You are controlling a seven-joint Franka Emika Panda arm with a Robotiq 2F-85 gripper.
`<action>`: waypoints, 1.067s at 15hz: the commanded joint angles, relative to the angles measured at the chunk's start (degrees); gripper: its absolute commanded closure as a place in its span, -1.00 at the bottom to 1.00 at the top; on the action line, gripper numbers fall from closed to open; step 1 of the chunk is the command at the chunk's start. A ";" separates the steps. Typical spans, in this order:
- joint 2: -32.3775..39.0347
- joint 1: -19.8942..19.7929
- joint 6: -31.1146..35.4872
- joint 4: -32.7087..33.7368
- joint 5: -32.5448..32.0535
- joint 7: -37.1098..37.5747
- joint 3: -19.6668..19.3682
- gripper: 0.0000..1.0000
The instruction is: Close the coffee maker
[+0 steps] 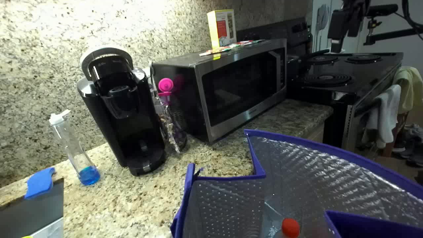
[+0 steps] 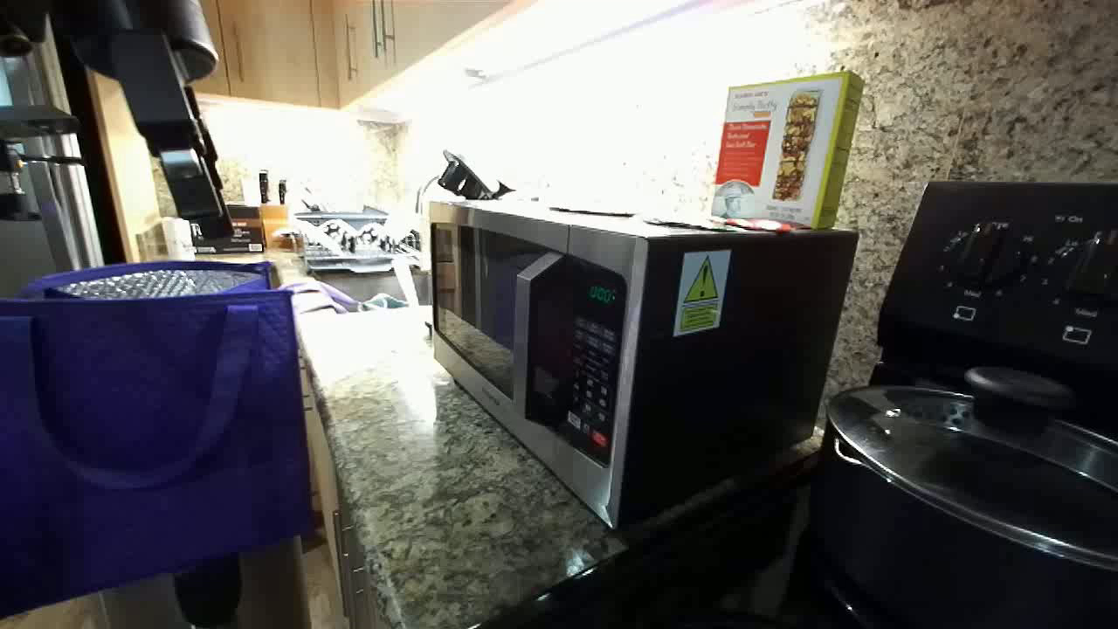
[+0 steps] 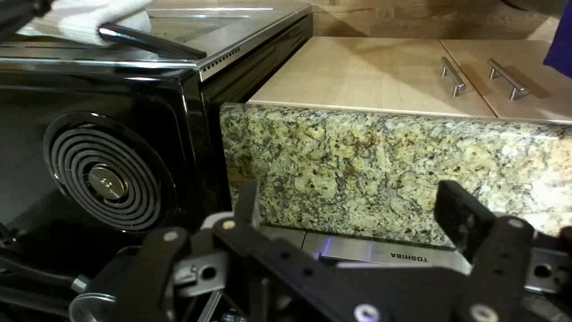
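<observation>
The coffee maker [image 1: 109, 129] is black and glossy and stands on the counter at the left in an exterior view. Its rounded top with the silver loop handle is tilted up, and the pod holder shows below it. In an exterior view a dark raised part that looks like the coffee maker's top [image 2: 467, 179] shows over the microwave; the rest is hidden behind it. My gripper [image 3: 355, 205] is open and empty over the counter in front of the microwave. It also hangs high up in both exterior views [image 1: 337, 44] [image 2: 205, 205], well apart from the coffee maker.
The steel-and-black microwave [image 1: 241, 86] stands beside the coffee maker, with a yellow box [image 1: 223, 28] on top. A purple insulated bag [image 2: 148, 437] stands at the counter's front. A clear bottle [image 1: 74, 148] is beside the coffee maker. The stove [image 3: 192, 112] carries a lidded pot [image 2: 961, 507].
</observation>
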 commanded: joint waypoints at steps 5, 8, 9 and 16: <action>0.11 0.84 -0.28 0.17 -0.45 0.37 -0.68 -1.00; 2.13 0.97 0.98 2.65 -3.92 -3.00 -0.43 -1.00; 4.62 1.53 1.02 5.85 -5.66 -5.36 -0.15 -1.00; 24.94 8.81 -1.82 30.00 -6.38 -16.93 1.96 -1.00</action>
